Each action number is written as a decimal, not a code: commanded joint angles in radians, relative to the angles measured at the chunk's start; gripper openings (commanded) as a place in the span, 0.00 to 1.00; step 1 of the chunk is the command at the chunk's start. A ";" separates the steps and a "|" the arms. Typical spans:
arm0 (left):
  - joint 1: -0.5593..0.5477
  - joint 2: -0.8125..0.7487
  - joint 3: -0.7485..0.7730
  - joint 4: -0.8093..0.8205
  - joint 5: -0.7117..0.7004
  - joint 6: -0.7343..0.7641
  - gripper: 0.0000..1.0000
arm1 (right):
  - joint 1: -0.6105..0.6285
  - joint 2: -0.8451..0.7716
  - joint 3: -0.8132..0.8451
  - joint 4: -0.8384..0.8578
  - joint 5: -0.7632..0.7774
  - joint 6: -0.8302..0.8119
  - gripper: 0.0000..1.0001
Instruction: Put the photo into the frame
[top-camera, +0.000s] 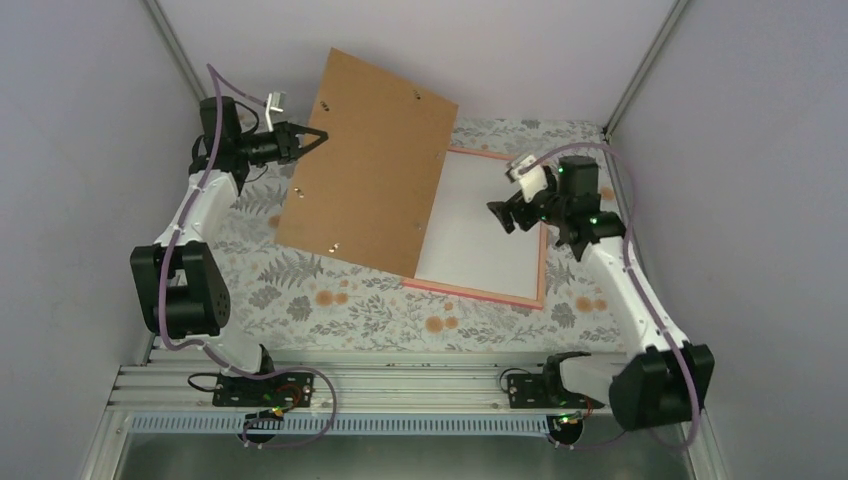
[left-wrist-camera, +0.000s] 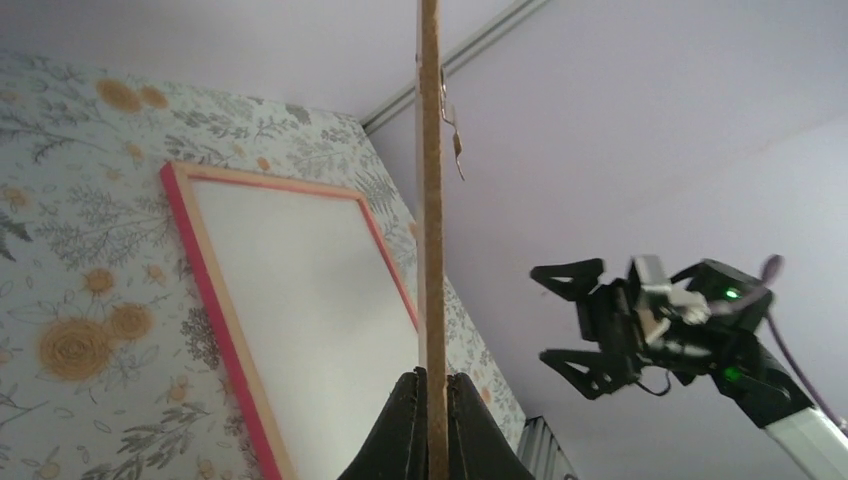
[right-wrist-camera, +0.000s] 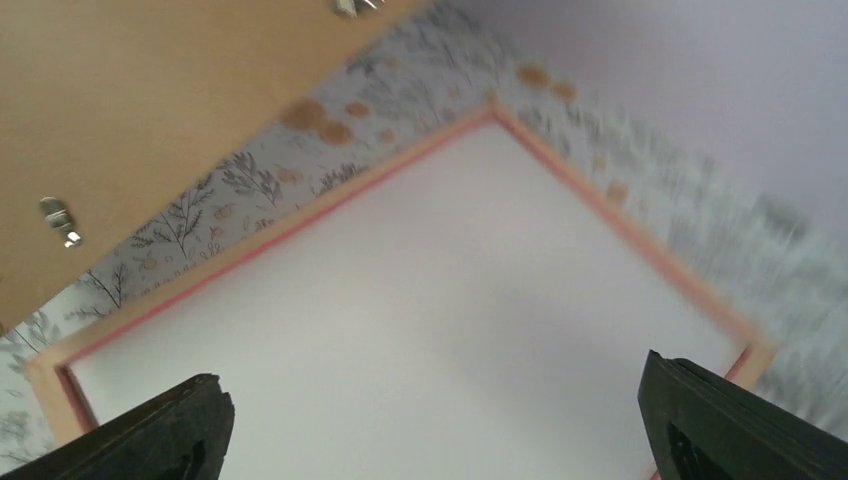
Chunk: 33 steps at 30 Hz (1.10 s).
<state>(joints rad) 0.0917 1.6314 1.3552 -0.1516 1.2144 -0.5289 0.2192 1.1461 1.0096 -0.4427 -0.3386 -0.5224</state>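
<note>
While left fingers (left-wrist-camera: 400, 432) pinch the board (top-camera: 365, 160), right fingers (right-wrist-camera: 150, 440) wide, empty.

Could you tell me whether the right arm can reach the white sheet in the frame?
Probably yes: the open right gripper hangs right over the sheet, and the left gripper holds the board up, away from it.

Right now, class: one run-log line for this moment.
left jaws: shut on backing board | right jaws: open above frame | photo: white side up in frame
</note>
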 joint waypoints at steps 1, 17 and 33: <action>-0.002 -0.035 -0.077 0.257 0.004 -0.209 0.02 | -0.155 0.102 0.043 -0.115 -0.211 0.335 1.00; -0.010 -0.026 -0.359 0.601 0.030 -0.488 0.02 | -0.517 0.457 0.022 -0.138 -0.394 0.450 0.83; -0.012 -0.027 -0.358 0.454 0.022 -0.333 0.02 | -0.536 0.734 0.061 0.005 -0.411 0.460 0.59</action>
<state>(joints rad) 0.0803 1.6314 0.9871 0.2989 1.2053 -0.8906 -0.3164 1.8095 1.0473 -0.4778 -0.7521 -0.0395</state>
